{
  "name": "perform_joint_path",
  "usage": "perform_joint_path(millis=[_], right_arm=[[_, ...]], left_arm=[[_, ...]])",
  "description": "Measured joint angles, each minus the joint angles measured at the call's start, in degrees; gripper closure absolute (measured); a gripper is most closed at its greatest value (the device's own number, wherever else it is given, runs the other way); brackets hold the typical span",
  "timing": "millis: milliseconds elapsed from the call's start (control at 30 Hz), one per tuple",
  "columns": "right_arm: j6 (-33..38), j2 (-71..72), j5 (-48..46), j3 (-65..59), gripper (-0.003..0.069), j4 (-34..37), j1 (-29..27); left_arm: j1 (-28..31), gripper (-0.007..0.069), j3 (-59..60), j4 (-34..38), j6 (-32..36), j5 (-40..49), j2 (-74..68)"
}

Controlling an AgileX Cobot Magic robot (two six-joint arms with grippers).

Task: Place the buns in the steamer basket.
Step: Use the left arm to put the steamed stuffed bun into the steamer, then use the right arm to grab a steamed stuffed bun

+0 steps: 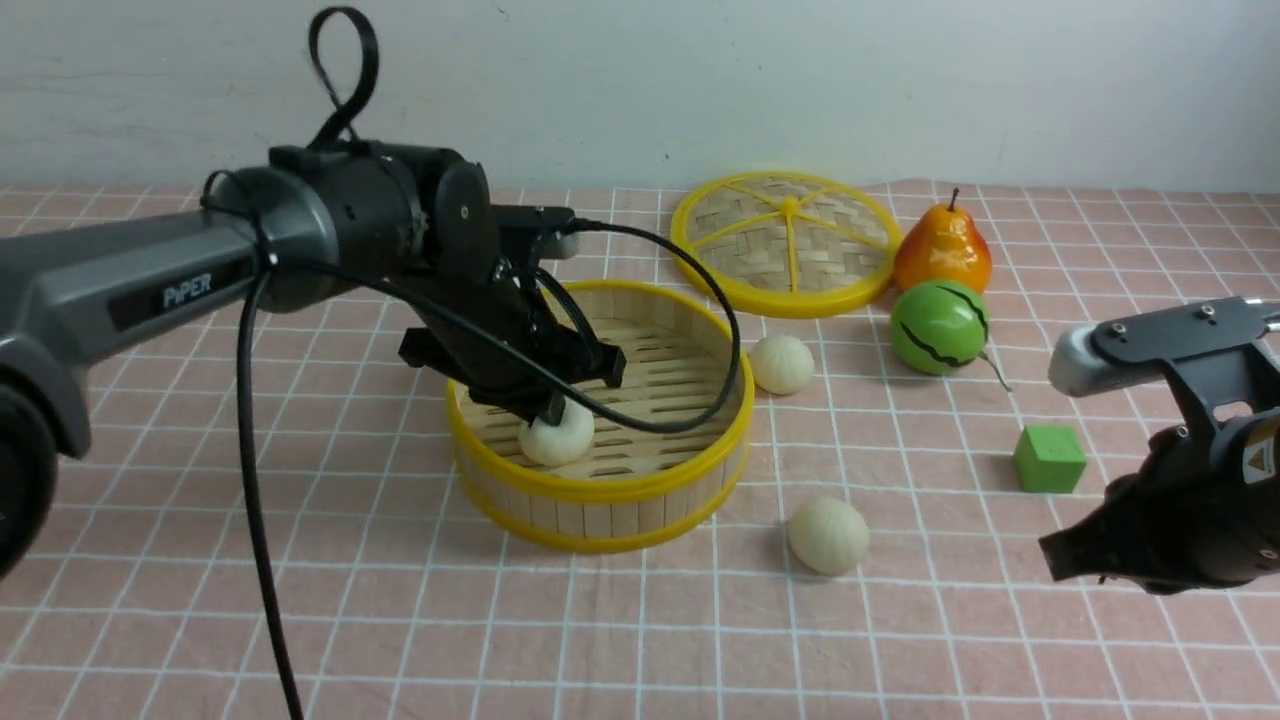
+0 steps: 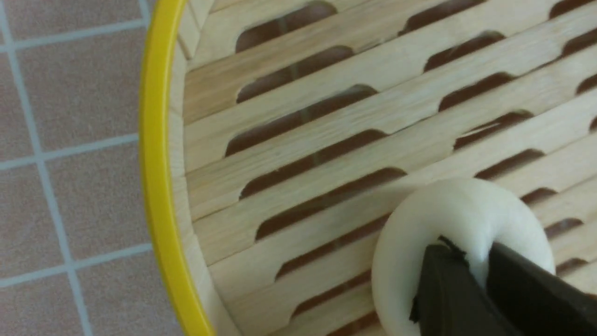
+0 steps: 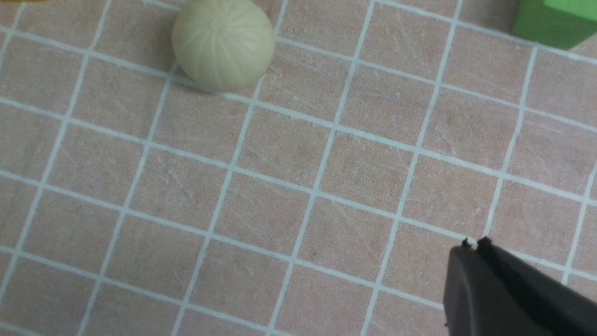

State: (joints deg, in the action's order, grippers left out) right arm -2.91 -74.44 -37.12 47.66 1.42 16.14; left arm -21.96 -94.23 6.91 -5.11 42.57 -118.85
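Releasing a soft round bun (image 2: 457, 219) in slatted bamboo steamer basket (image 2: 154, 140): left tool (image 2: 471, 261).

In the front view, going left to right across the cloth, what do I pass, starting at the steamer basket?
steamer basket → near bun → green melon → green cube. The lid, far bun and pear overlap these sideways, so they are left out.

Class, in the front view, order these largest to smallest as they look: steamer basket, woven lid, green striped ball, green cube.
1. steamer basket
2. woven lid, lying farther back
3. green striped ball
4. green cube
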Motion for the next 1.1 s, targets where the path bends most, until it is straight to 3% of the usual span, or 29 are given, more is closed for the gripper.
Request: perform_joint_path(millis=[100,200,267,300,333,400,567,833,900,967,1000,1100], right_arm=[[3.74,-1.13,-4.64,1.30,0.0623,1.61,0.75],[5.56,-3.99,-8.35,5.03,0.0519,3.65,3.16],[5.87,-6.55,-8.89,8.56,0.0435,4.04,5.62],[5.86,-6.55,-8.89,8.56,0.0425,4.04,5.62],[5.93,-9.09,-8.67,11.79,0.0349,4.17,7.69],[5.93,-12.93,-8.04,16.00,0.0268,4.48,9.80],[5.70,-24.09,-7.10,25.66,0.0205,4.86,10.41],[5.65,-36.20,-7.38,32.73,0.0255,3.90,10.46],[5.65,-38.52,-7.45,33.39,0.0349,1.88,10.58],[5.65,-38.83,-7.61,33.51,0.0394,1.10,10.58],[5.89,-38.84,-7.67,33.62,0.0474,0.50,10.65],[6.02,-38.42,-8.16,34.16,0.0614,-0.88,10.69]], left_arm=[[0.06,0.0374,-0.43,-0.26,-0.36,-0.15,0.06],[0.06,0.0183,-1.27,-0.33,-0.56,0.96,0.55],[0.06,0.0103,-1.98,-0.33,-0.58,2.88,2.00],[0.06,0.0097,-2.07,-0.33,-0.58,3.13,2.26],[0.06,0.0062,-2.59,-0.33,-0.63,4.90,4.88],[0.06,0.0062,-2.96,-0.76,-1.44,7.78,10.15],[0.00,0.0164,0.34,-0.95,-5.00,12.74,23.53],[0.00,0.0333,23.06,-2.87,-6.93,9.59,44.54],[0.00,0.0372,31.57,-6.91,-9.85,7.86,53.29],[0.00,0.0382,34.81,-9.47,-11.46,7.80,57.07],[0.00,0.0386,38.44,-12.46,-13.58,7.91,61.39],[0.00,0.0388,45.27,-19.01,-18.78,8.12,69.70]])
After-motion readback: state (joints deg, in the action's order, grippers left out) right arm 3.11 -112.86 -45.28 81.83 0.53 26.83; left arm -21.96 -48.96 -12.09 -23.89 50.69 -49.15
